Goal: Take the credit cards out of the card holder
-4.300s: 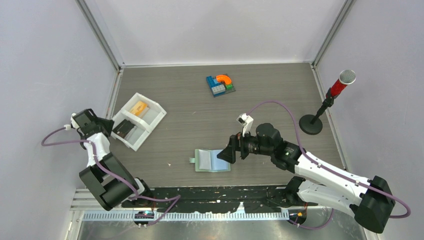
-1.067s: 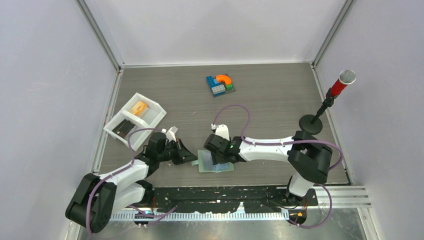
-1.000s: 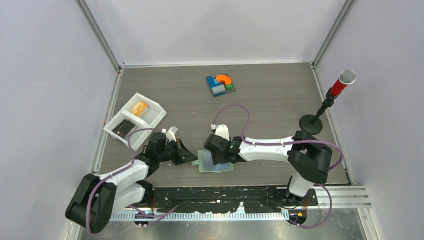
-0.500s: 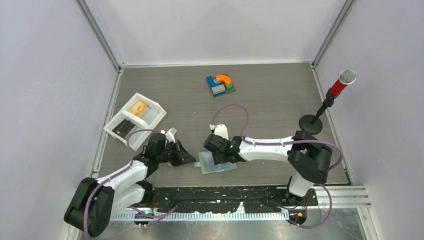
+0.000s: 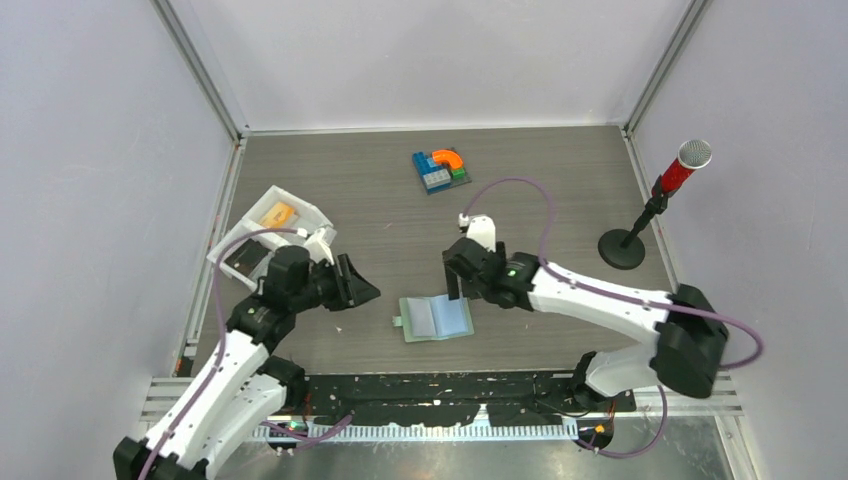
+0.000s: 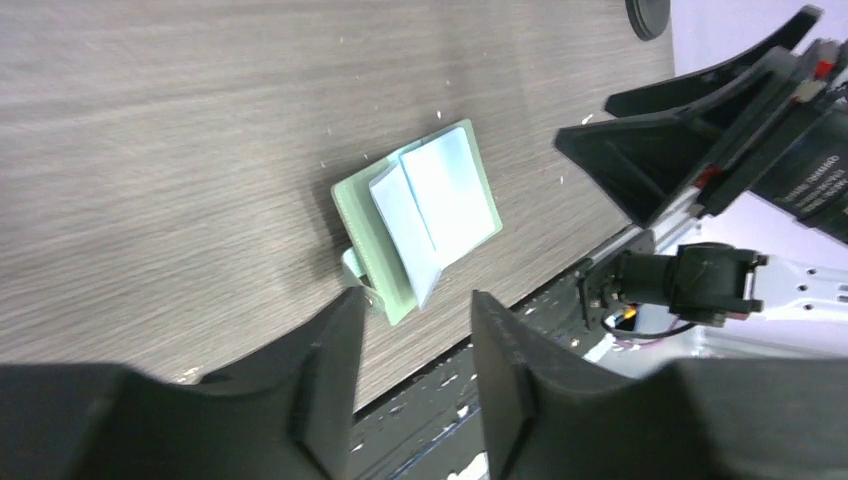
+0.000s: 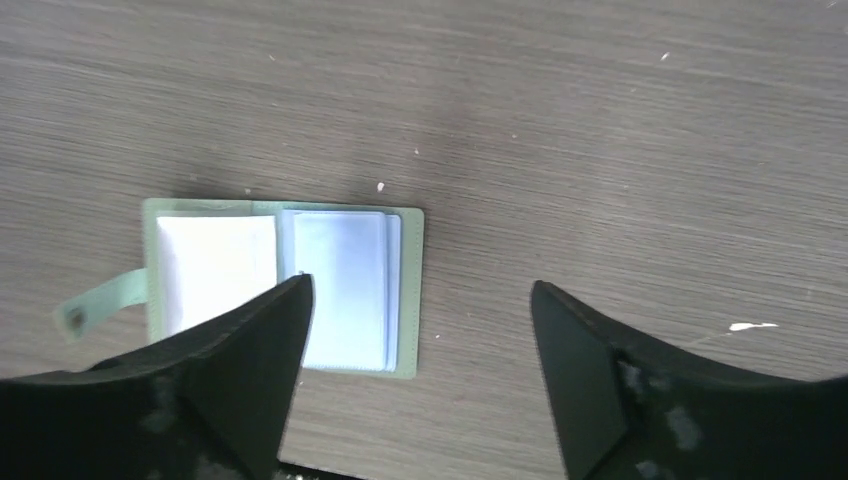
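Observation:
The sage-green card holder [image 5: 436, 318] lies open and flat near the table's front edge, its light blue sleeve pages up and its tab to the left. It shows in the left wrist view [image 6: 420, 215] and the right wrist view [image 7: 280, 285]. No card shows in its sleeves. An orange credit card [image 5: 277, 213] and a dark card [image 5: 245, 260] lie in the white tray [image 5: 310, 232]. My left gripper [image 5: 358, 285] [image 6: 410, 335] is open and empty, raised to the left of the holder. My right gripper [image 5: 455, 285] [image 7: 422, 290] is open and empty, above the holder's far right edge.
A blue-orange-green toy block cluster [image 5: 441, 170] sits at the back centre. A red microphone [image 5: 683, 165] on a black round base [image 5: 621, 248] stands at the right. A black strip [image 5: 450, 400] runs along the table's front edge.
My right gripper has lifted off the card holder and moved back and right. My left gripper has risen and pulled back to the left. The holder now lies open and untouched.

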`<state>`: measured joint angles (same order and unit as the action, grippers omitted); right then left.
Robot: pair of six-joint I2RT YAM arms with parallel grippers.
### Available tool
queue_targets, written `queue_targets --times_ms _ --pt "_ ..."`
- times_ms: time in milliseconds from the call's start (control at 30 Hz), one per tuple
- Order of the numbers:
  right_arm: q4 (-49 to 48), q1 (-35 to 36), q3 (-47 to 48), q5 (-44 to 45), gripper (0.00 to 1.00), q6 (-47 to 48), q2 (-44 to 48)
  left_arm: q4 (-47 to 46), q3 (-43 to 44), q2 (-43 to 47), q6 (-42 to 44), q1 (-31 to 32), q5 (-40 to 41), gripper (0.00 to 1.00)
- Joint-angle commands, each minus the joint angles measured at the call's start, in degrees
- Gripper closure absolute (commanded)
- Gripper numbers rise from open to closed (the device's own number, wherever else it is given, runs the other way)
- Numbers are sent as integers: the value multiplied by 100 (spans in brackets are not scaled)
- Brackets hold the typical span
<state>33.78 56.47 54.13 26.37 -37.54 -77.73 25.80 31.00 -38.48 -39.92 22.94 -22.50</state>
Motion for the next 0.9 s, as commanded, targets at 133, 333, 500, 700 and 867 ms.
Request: queue_targets --times_ms 133,333,500,700,867 --pt "451 22 -81 300 4 485 2031 2067 1397 1023 925 26 946 14" --pt "518 22 -45 383 5 519 3243 2246 1858 1585 1069 26 1027 1" --pt "546 21 9 544 5 427 3920 2168 1940 2062 1184 27 1204 1" --pt "434 23 -112 551 5 357 4342 2050 1790 2482 1199 26 1425 1" --pt "314 23 -291 514 5 309 4530 2107 1721 2584 1198 26 1523 1"
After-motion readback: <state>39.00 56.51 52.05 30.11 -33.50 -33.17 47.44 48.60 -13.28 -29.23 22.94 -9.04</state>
